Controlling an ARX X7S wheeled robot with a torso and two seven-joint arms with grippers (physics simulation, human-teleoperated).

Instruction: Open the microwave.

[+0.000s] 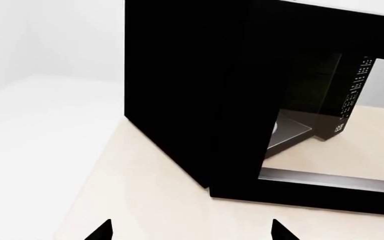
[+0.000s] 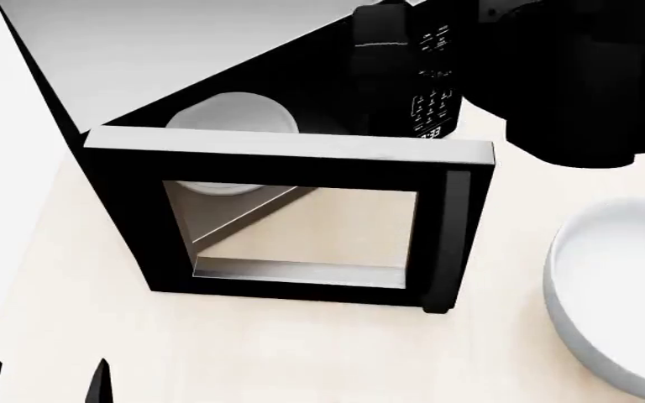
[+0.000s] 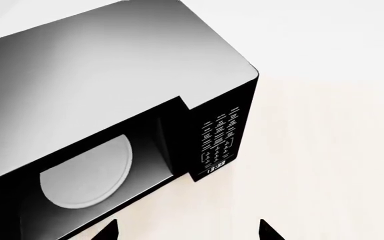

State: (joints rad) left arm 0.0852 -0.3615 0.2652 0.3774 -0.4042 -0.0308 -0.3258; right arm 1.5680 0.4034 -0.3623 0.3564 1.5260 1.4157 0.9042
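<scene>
The microwave (image 2: 188, 59) is a big black box with a grey top, standing on a pale counter. Its glass-windowed door (image 2: 289, 227) stands partly open, with the vertical black handle (image 2: 448, 243) at its free edge. The cavity is exposed, showing the white turntable (image 3: 85, 172) beside the keypad (image 3: 220, 140). My left gripper (image 2: 43, 382) is open and holds nothing, low in front of the door's hinge side and apart from it. My right gripper (image 3: 188, 232) is open and holds nothing, above the counter in front of the keypad. The right arm (image 2: 569, 67) hides part of the microwave's right end.
A large white bowl (image 2: 614, 294) sits on the counter (image 2: 300, 353) to the right of the open door. The counter's left edge (image 1: 78, 190) runs close to the microwave's side, with white floor beyond it.
</scene>
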